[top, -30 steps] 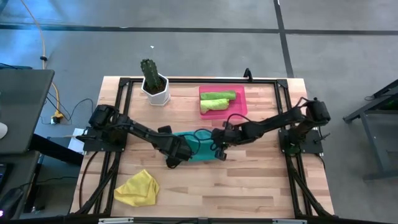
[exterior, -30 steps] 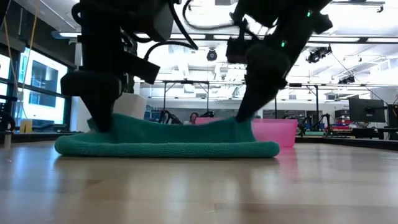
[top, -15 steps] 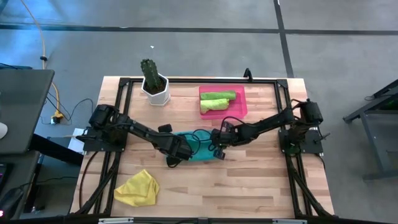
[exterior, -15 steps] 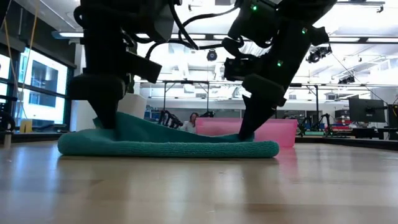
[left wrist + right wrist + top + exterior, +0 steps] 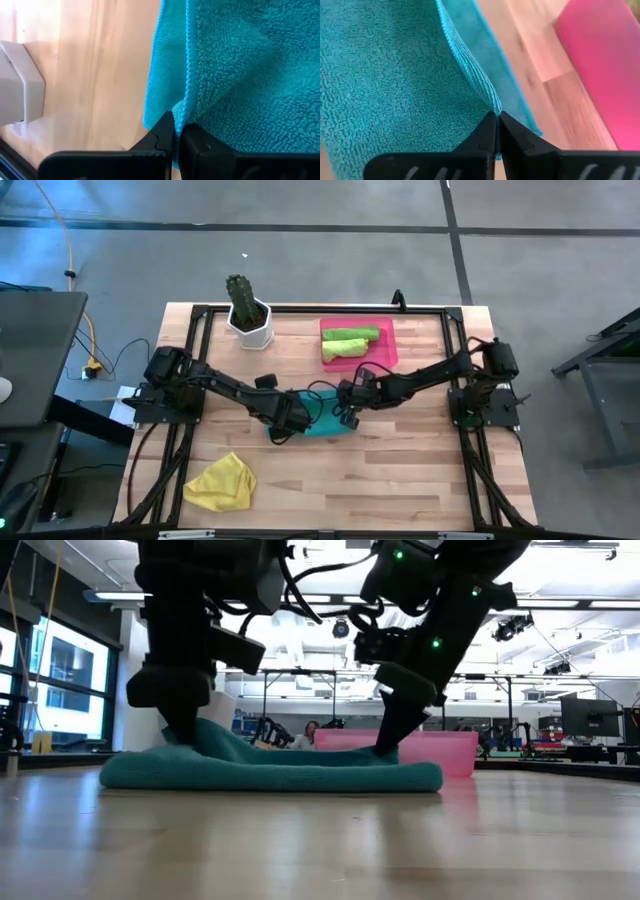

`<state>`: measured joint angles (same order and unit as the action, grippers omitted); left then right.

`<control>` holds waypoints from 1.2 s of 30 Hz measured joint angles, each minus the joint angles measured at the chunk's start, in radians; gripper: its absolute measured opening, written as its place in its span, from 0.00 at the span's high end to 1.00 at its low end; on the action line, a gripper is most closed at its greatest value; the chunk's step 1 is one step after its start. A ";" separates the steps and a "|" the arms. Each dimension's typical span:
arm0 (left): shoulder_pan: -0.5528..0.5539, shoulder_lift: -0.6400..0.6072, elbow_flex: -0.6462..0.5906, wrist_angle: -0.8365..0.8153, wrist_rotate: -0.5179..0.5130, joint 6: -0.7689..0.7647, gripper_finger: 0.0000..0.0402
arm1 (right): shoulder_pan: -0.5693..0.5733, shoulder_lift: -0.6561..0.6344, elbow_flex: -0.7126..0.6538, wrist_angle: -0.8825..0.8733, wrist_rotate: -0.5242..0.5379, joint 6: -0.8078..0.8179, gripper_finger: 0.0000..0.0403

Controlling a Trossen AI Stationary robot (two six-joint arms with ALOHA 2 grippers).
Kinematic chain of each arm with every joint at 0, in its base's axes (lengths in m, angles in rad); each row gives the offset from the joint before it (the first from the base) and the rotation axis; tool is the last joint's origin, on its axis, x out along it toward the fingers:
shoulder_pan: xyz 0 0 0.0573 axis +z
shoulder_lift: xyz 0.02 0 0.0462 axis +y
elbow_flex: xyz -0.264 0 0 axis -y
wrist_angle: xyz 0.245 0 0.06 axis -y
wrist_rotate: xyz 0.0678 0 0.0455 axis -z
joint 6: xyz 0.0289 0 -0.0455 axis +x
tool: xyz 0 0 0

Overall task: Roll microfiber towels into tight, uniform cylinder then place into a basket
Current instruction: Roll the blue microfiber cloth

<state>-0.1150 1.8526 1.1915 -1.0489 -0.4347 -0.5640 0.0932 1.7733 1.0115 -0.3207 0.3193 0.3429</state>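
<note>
On pale wood table (image 5: 400, 470) (grey floor around), both claws clenched on teal towel (image 5: 270, 772).

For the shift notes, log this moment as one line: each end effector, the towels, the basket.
left end effector: shut on teal towel edge | right end effector: shut on its other edge | basket: two green towels | yellow towel: loose

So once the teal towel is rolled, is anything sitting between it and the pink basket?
Nothing visible: bare wood separates the teal towel from the pink basket. Left gripper and right gripper both pinch its edge.
</note>
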 joint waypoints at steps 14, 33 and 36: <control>0.032 0.000 0.000 0.000 0.046 0.000 1.00 | -0.015 0.000 0.000 -0.042 0.000 0.029 0.97; 0.030 0.000 0.000 0.002 0.032 0.000 1.00 | 0.051 -0.002 0.148 -0.105 -0.086 -0.094 0.64; 0.030 0.000 0.000 0.002 0.031 0.000 1.00 | 0.059 -0.002 0.111 -0.062 -0.057 -0.059 0.64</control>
<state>-0.0853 1.8526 1.1915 -1.0466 -0.4038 -0.5640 0.1520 1.7718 1.1220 -0.3832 0.2624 0.2837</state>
